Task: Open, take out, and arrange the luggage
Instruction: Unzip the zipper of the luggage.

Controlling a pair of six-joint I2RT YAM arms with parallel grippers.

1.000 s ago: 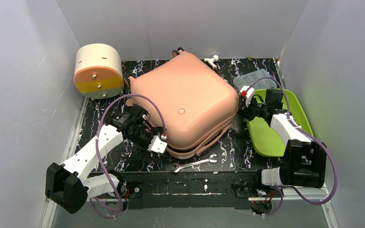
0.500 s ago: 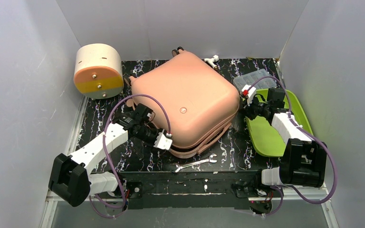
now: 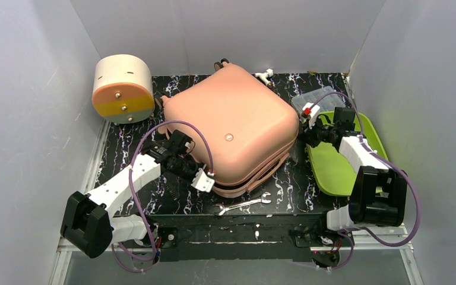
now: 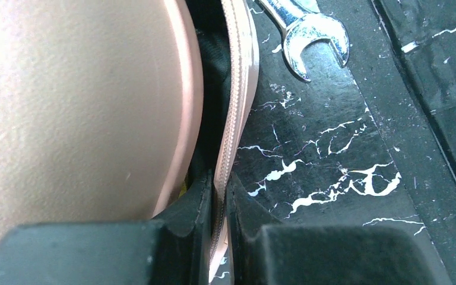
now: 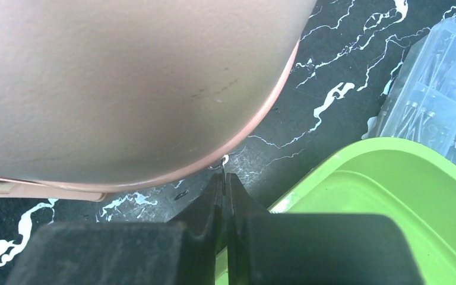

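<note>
The salmon-pink hard-shell suitcase (image 3: 231, 130) lay flat mid-table, skewed, its wheeled corner toward the back wall; we could not tell its long axis. Our left gripper (image 4: 218, 196) pinched its zipper strip (image 4: 234, 107); the right gripper (image 5: 223, 181) had its fingers pressed together. A clear compartment box (image 5: 433, 89) held screws beside a lime-green tray (image 3: 332, 172), on a black marbled tabletop (image 3: 291, 184) between white walls (image 3: 225, 29).

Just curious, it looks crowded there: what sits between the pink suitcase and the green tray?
A strip of bare black marbled table, with the shut right gripper poking in beside the luggage; the right wrist view shows it.
</note>
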